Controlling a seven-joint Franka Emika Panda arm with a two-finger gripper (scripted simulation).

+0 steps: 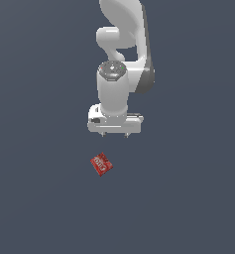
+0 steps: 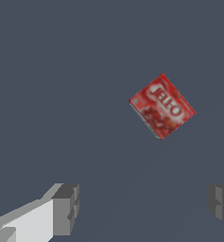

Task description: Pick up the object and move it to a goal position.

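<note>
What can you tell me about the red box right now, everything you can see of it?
The red box is small and flat, rectangular, with white lettering on its top face; it looks like printed cardboard. It lies flat on the dark grey floor, turned at an angle to the picture edges. It looks whole and closed. Nothing touches it: the gripper hangs open, apart from it, with both fingers clear of the box.

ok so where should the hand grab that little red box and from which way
Probably from straight above, closing on two opposite side edges. The red box lies flat with its lettered face up and sits turned at an angle, so the hand, open and apart from it, would likely need to rotate to line up with those edges.
</note>
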